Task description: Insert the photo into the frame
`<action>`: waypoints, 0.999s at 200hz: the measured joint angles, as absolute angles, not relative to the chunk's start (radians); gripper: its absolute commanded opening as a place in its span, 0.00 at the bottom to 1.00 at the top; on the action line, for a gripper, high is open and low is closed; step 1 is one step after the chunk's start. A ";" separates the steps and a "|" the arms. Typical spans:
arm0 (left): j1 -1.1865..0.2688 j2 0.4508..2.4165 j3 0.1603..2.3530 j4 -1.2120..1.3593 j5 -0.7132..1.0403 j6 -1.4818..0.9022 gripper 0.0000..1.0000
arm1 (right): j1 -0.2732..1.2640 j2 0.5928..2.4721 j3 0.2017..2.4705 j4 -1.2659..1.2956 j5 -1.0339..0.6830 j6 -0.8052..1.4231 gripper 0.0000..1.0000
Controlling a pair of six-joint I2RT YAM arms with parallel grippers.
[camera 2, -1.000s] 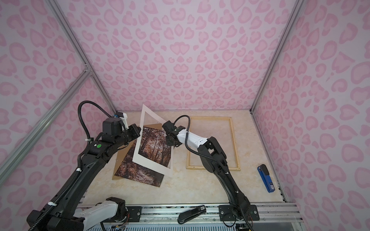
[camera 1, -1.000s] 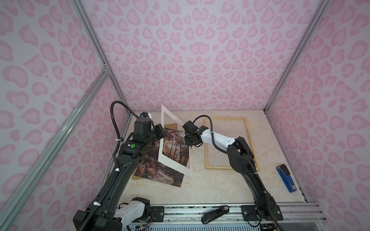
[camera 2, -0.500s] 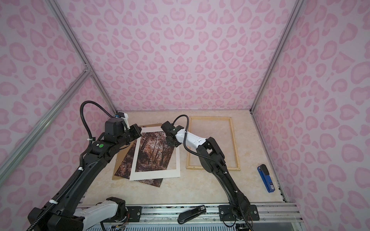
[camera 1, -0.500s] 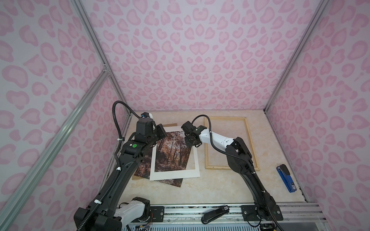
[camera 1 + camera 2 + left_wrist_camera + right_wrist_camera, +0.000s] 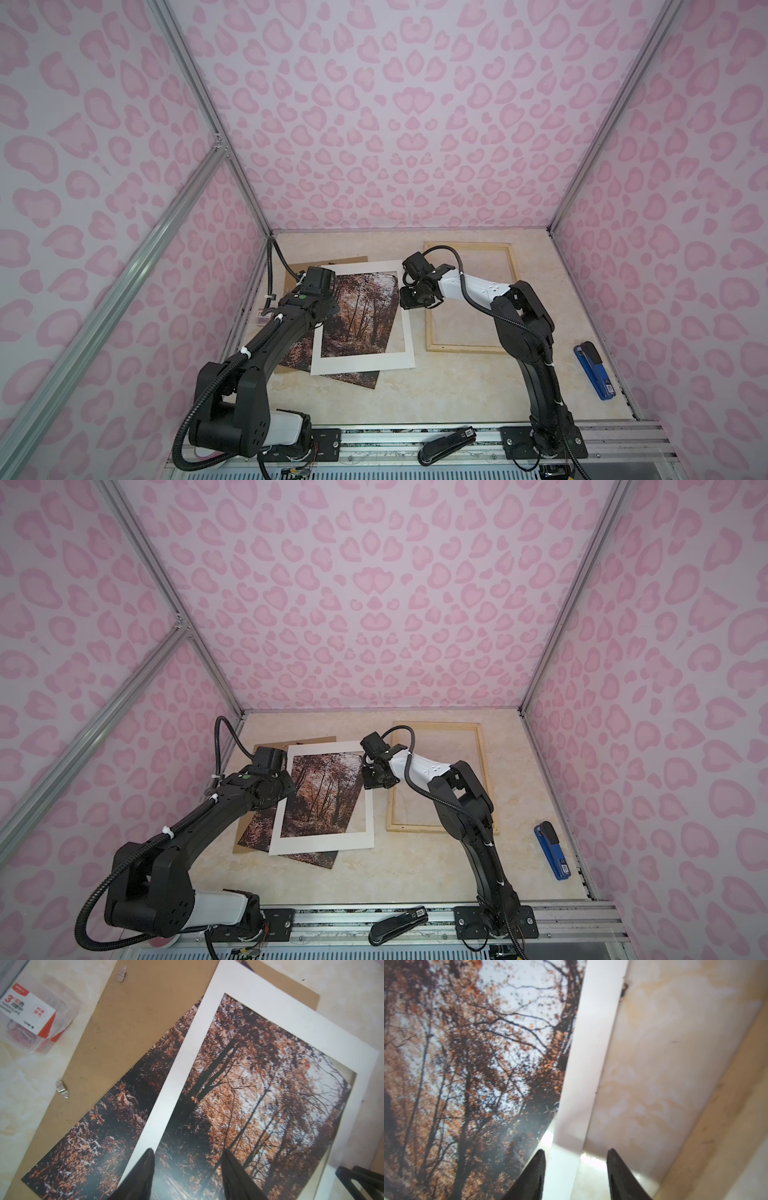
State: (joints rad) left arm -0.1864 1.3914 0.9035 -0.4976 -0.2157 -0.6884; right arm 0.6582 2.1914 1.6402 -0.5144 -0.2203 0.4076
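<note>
The left gripper [image 5: 188, 1151] is spread above the white mat's [image 5: 361, 361] left strip, and the right gripper [image 5: 576, 1150] is spread astride its right strip; neither pinches anything. Beneath the mat, left of the frame [image 5: 467, 347], lies the photo [image 5: 357, 316], treetops toward the back wall, long axis far-to-near, slightly skewed. A second ago the mat stood tilted up; now it lies flat.

Black jointed arms [image 5: 266, 345], white forearm shell [image 5: 478, 289], ribbed black cables [image 5: 441, 247], white ties [image 5: 246, 352], green dot [image 5: 303, 296]

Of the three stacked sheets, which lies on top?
The white mat border, with its cut-out window; the photo and brown backing board lie beneath it.
</note>
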 measured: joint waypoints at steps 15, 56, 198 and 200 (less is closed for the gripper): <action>-0.160 1.411 0.890 -0.491 -0.207 -0.688 0.59 | 0.656 2.192 1.630 -0.496 -0.254 0.405 0.46; -0.093 1.456 0.842 -0.451 -0.167 -0.679 0.61 | 0.647 2.202 1.633 -0.480 -0.281 0.398 0.43; -0.047 1.507 0.759 -0.314 0.050 -0.616 0.60 | 0.647 2.208 1.623 -0.459 -0.306 0.363 0.42; -0.047 1.504 0.758 -0.314 0.056 -0.616 0.59 | 0.647 2.208 1.624 -0.459 -0.307 0.363 0.42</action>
